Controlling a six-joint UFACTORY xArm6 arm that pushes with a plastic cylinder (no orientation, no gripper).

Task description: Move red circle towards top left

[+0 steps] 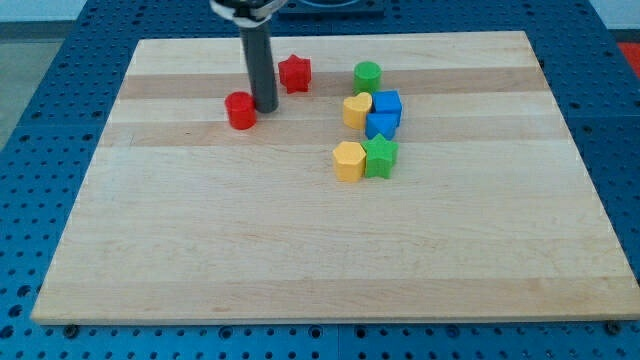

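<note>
The red circle (240, 110) lies on the wooden board (300, 240) in the upper left part of the view. My tip (266, 107) stands right next to it on its right side, touching or nearly touching it. The dark rod rises from there to the view's top. A red star (294, 73) lies just up and to the right of my tip.
A cluster of blocks lies right of centre: a green circle (367, 76), a yellow heart (357, 110), a blue cube (388, 104), another blue block (381, 126), a yellow hexagon (349, 160) and a green star (380, 156). A blue perforated table surrounds the board.
</note>
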